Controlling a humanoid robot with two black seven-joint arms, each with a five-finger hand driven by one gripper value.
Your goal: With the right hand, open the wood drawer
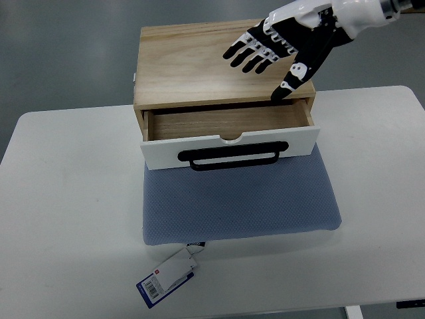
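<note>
A light wood drawer box (192,63) stands at the back of the white table (66,199). Its drawer (229,143) is pulled out toward me, showing an empty wooden inside. The drawer has a white front and a black handle (232,158). My right hand (272,56) comes in from the top right and hovers over the box's top right part, fingers spread and holding nothing. Its thumb points down near the box's front right corner. The left arm does not show.
A blue-grey mat (239,203) lies on the table under and in front of the drawer. A white and blue tag (166,278) hangs from the mat's front edge. Grey floor shows beyond the table.
</note>
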